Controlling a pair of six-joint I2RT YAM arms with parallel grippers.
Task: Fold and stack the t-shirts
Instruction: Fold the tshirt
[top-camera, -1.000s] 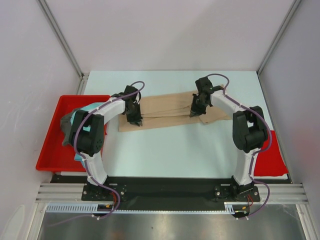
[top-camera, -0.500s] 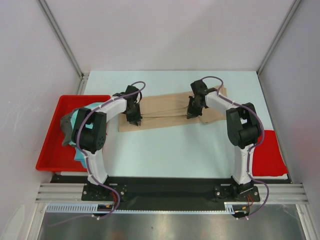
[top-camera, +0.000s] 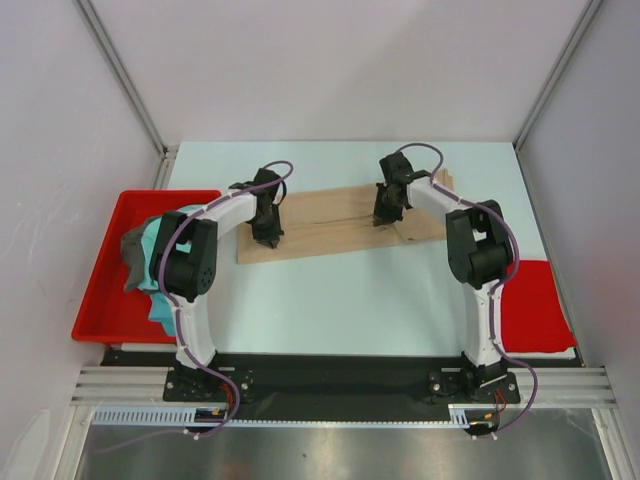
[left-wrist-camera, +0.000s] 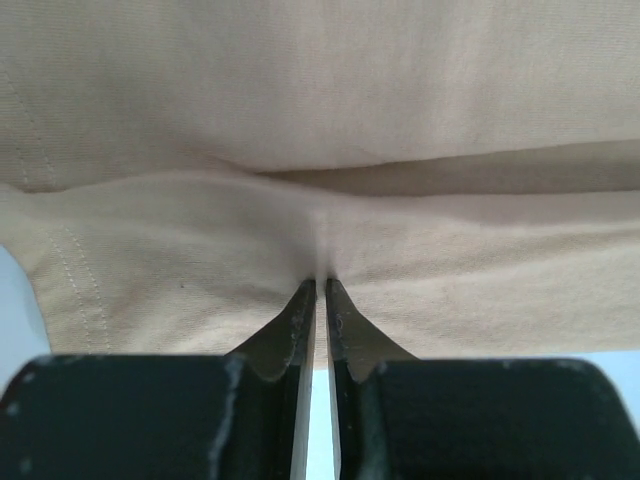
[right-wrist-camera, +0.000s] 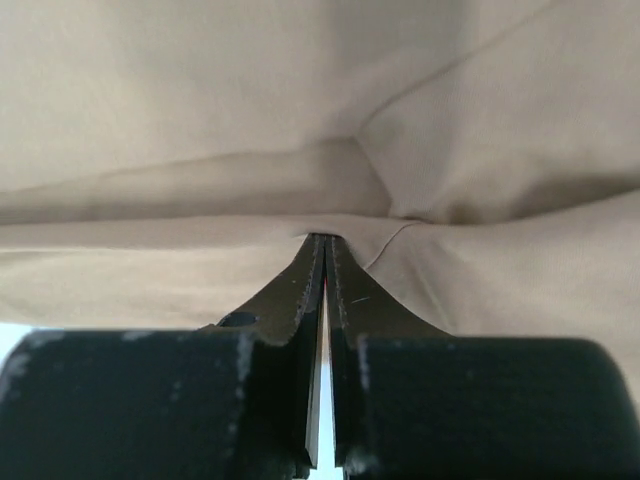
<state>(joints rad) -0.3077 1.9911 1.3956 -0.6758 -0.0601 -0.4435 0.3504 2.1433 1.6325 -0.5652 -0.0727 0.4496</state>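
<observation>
Tan t-shirt (top-camera: 330, 222) pinched in both hands, ready to fold.
From above, my right hand (top-camera: 386, 212) had edged farther up the table (top-camera: 350, 300). At the left wrist, my left hand (left-wrist-camera: 320, 285) had just narrowed onto cloth (a thin pinch). At the right wrist, it gripped a fold.

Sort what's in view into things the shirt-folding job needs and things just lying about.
Part of the job:
tan t-shirt, pinched by the left gripper and the right gripper
teal t-shirt, heaped in the tray
dark grey t-shirt, beside the teal one

Just lying about:
red tray, on the left
flat red mat, on the right
</observation>
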